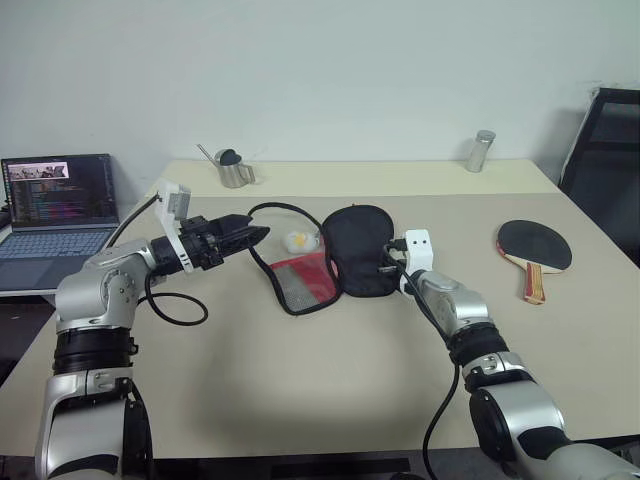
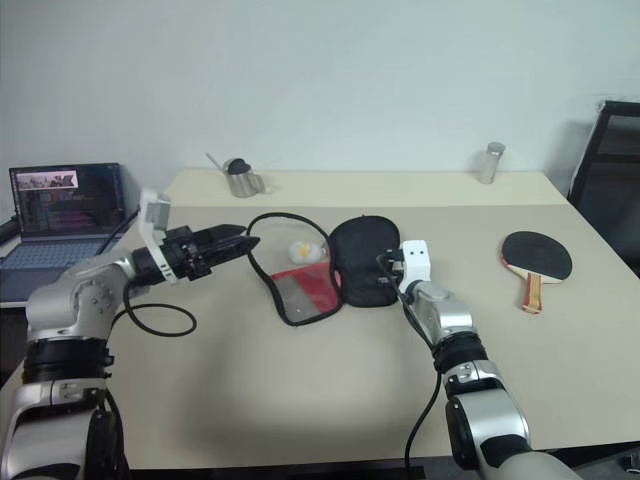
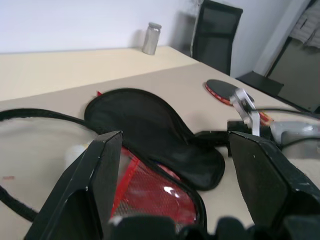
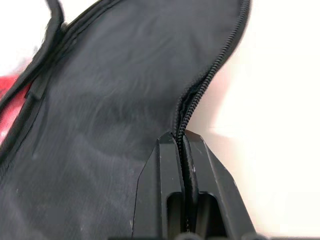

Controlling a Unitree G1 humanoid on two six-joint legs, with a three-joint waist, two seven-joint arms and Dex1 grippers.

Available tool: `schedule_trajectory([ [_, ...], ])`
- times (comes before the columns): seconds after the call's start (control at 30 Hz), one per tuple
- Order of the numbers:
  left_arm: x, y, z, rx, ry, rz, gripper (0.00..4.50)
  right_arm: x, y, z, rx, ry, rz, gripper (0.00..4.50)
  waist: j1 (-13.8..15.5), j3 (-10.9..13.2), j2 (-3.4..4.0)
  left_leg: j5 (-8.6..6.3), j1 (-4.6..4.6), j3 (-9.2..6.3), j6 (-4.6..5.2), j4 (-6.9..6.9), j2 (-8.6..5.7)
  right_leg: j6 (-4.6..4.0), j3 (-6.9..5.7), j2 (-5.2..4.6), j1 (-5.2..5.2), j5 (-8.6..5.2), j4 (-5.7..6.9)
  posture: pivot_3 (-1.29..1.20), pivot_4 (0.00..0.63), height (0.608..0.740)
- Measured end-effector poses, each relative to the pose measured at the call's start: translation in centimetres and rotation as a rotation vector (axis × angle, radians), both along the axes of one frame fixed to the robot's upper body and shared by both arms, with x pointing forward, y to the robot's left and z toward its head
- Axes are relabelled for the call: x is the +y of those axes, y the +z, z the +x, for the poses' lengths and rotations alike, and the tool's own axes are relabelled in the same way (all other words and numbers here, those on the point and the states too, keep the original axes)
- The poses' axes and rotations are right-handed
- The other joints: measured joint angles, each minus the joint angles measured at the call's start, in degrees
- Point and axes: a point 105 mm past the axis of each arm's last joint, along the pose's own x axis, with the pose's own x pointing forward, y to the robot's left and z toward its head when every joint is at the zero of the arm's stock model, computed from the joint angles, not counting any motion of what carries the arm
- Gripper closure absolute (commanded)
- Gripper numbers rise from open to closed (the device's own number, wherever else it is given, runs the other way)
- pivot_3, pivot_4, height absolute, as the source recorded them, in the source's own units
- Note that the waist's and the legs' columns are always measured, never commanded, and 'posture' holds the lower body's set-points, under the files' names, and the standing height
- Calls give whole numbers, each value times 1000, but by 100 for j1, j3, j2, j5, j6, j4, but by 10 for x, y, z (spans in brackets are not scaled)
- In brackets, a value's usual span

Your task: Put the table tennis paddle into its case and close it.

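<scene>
Right gripper point(image 4: 182, 145) pinching case point(image 1: 355, 250) zip edge | left gripper point(image 1: 255, 236) spread | paddle point(image 1: 533, 247) outside

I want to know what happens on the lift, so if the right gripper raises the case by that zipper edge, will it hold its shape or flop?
Probably flop. The case is thin fabric, creased and lying open, with the right gripper pinching only its zip edge. It looks light, so the red mesh half would likely drag along.

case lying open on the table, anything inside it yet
No paddle inside: the case lies unzipped, showing black lining and a red mesh panel. The table tennis paddle lies apart on the table. Anything under the flap is covered.
</scene>
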Motion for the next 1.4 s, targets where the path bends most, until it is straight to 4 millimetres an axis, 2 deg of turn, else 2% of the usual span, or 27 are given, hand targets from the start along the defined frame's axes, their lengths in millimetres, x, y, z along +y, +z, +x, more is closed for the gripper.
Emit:
schedule_trajectory([
  [0.13,-10,-7,-5,35,-34,4,858,-21,17,-4,-30,-72,20,4433,22,-1,-1,0,-2,-3,0,-1,0,0,0,0,0,0,-1,0,150,740],
  [0.3,-23,-3,-9,32,-71,-18,858,-43,0,-24,56,-130,43,4433,20,0,-1,0,-1,0,1,-2,0,0,2,0,0,0,0,0,150,740],
  [0.43,-31,-5,-10,44,-97,-21,858,-44,-11,-50,134,-97,48,4433,1,0,0,-1,1,3,1,-2,0,0,7,3,-1,0,2,0,150,740],
  [0.53,-35,-8,-11,63,-112,-18,858,-45,-7,-58,146,-85,42,4433,-3,0,-1,-1,4,4,2,-1,1,0,10,6,-1,0,4,0,150,740],
  [0.63,-40,-9,-12,67,-131,-7,858,-46,2,-62,132,-81,35,4433,7,0,-1,-1,3,3,2,-1,1,0,10,8,-1,-1,2,0,150,740],
  [0.93,-46,-9,-15,74,-153,-6,858,-54,0,-76,174,-108,29,4433,8,0,-1,-1,3,4,2,-2,1,1,12,8,-1,-1,1,0,150,740],
  [1.1,-47,-11,-15,79,-157,-1,858,-64,0,-75,180,-129,18,4433,8,0,-1,-1,3,5,2,-2,1,1,12,9,-1,-1,0,0,150,740],
  [1.3,-51,-13,-15,85,-168,-4,858,-66,-1,-69,188,-135,16,4433,7,0,-1,-1,2,5,2,-2,1,1,13,10,-1,-1,-1,0,150,740],
  [1.4,-51,-13,-15,86,-169,-3,858,-69,-3,-68,193,-150,9,3432,7,0,-1,-1,2,6,2,-2,1,1,14,10,-1,-1,-1,0,150,740],
])
